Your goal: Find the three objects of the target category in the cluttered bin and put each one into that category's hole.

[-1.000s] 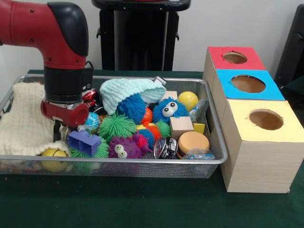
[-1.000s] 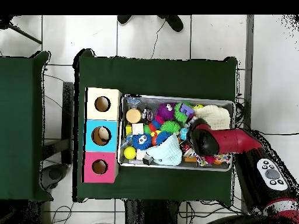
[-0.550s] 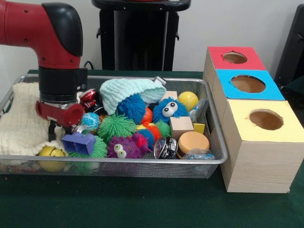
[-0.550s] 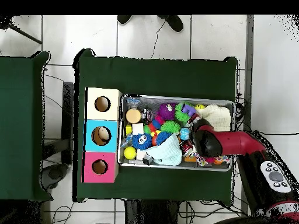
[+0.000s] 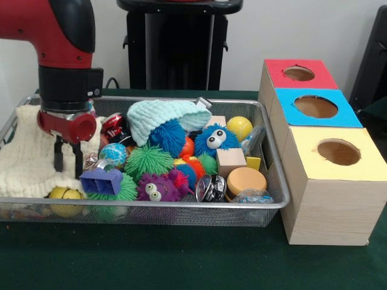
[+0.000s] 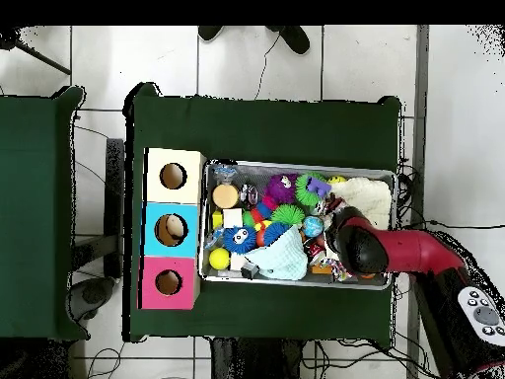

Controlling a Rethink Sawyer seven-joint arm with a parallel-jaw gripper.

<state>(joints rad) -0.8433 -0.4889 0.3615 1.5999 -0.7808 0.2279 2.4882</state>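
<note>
Bin (image 5: 275,202) of toys on green desk (image 5: 181,260), left of three holed boxes (image 5: 329,151), gripper (image 5: 67,162) above cream cloth (image 5: 24,157) at bin's left end, jaws fully open, empty.

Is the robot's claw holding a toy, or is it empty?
Empty. The gripper hangs open above the cream knitted cloth, with nothing between its two fingers.

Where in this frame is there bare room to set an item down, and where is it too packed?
Free: the green table in front of the wire bin, and the strip beyond the three boxes in the overhead view. Inside the bin, toys fill the middle and the cream knit cloth covers the end under the end effector.
</note>
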